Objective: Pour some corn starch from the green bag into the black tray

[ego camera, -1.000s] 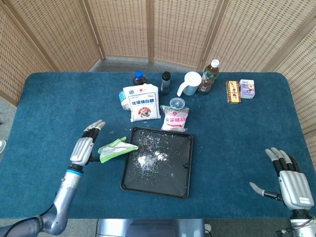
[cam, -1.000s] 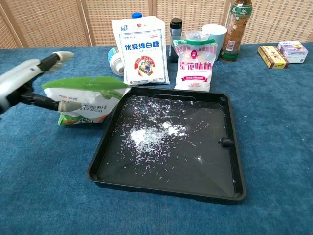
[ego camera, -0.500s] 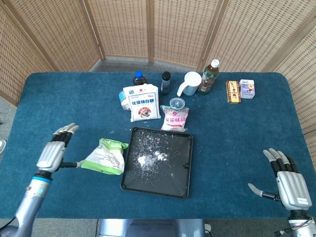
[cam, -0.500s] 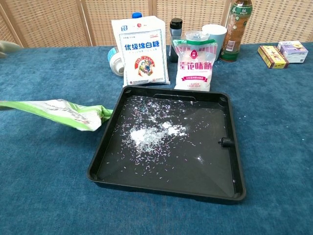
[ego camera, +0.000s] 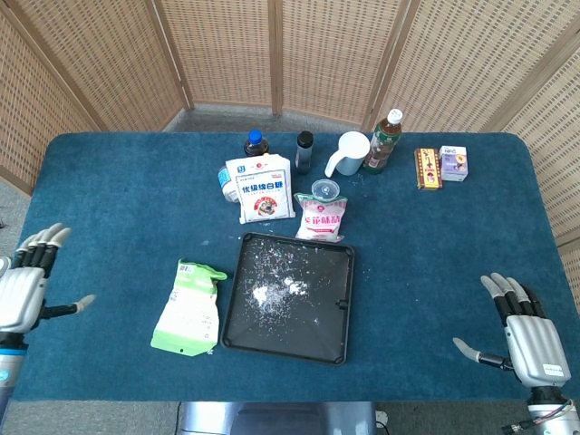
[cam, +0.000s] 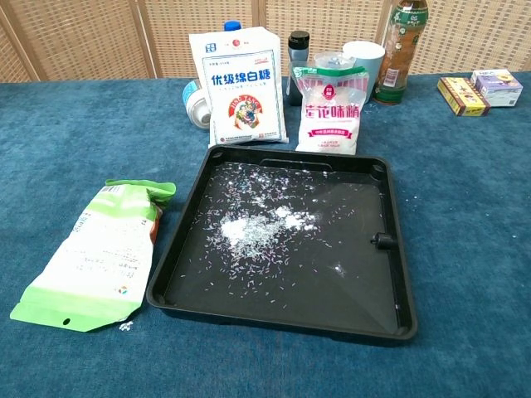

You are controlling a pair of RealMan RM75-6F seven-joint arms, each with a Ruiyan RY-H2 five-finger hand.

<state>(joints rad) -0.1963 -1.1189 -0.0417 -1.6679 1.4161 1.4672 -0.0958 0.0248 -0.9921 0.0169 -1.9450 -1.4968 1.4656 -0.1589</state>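
The green bag (ego camera: 188,307) (cam: 94,254) lies flat on the blue table just left of the black tray (ego camera: 338,286) (cam: 397,240), a small gap from its left rim. A small heap of white powder (ego camera: 276,291) (cam: 253,226) and scattered flecks sit inside the tray. A few white specks (cam: 124,325) lie on the cloth by the bag's near end. My left hand (ego camera: 25,285) is at the far left table edge, fingers spread, holding nothing. My right hand (ego camera: 524,331) hovers at the near right corner, fingers apart and empty. Neither hand shows in the chest view.
Behind the tray stand a white sugar bag (ego camera: 260,187) (cam: 242,85), a pink-labelled bag (ego camera: 323,218) (cam: 332,108), a dark bottle (ego camera: 256,144), a black shaker (ego camera: 304,151), a white jug (ego camera: 348,152), a tea bottle (ego camera: 384,140) and small boxes (ego camera: 440,165).
My left hand let go of the green bag and drew back far to the left. The bag dropped from tilted over the tray's edge to lying flat beside it.
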